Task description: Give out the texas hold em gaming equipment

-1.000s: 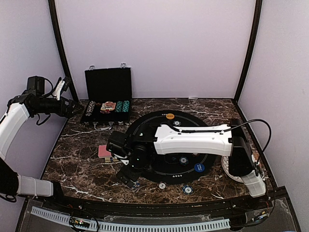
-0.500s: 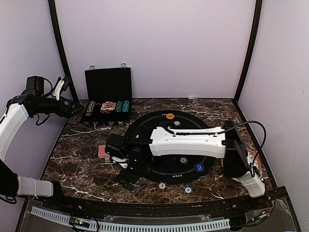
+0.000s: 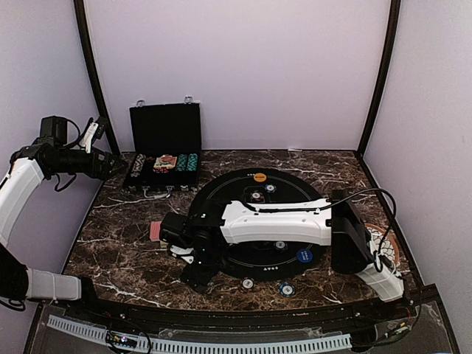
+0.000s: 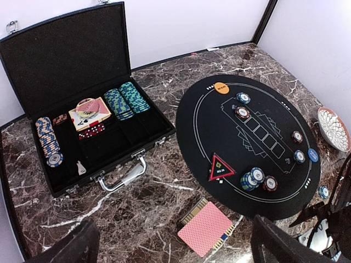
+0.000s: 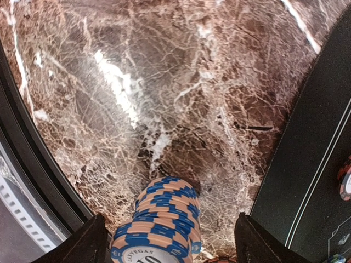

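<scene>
Right gripper (image 5: pixel 170 218) straddles a stack of blue-and-peach poker chips (image 5: pixel 159 227) standing on the marble table (image 5: pixel 137 82), just off the rim of the round black mat (image 5: pixel 318 164). Its jaws are spread wide, with one finger clearly clear of the stack and the other so close that contact cannot be told. Seen from above, the right arm (image 3: pixel 276 221) reaches across the mat to its near left edge. Left gripper (image 4: pixel 173 224), raised above the table's far left corner, is spread fully and holds nothing. Below it, a pack of red-backed playing cards (image 4: pixel 206 234) lies flat on the marble just beside the mat. On the mat sit a red triangle token (image 4: pixel 221 167), an orange marker disc (image 4: pixel 221 87) at the far rim and a blue marker disc (image 4: pixel 313 155) toward the near right rim. A cluster of three short chip stacks (image 4: pixel 255 179) sits next to the token, and single chips (image 4: pixel 242 112) are spaced around the printed layout. An open black case (image 4: pixel 66 60) at the far left of the table holds further rows of chips (image 4: pixel 125 98) and a card deck (image 4: pixel 90 112). A white patterned plate (image 4: pixel 334 129) rests at the table's right edge.
</scene>
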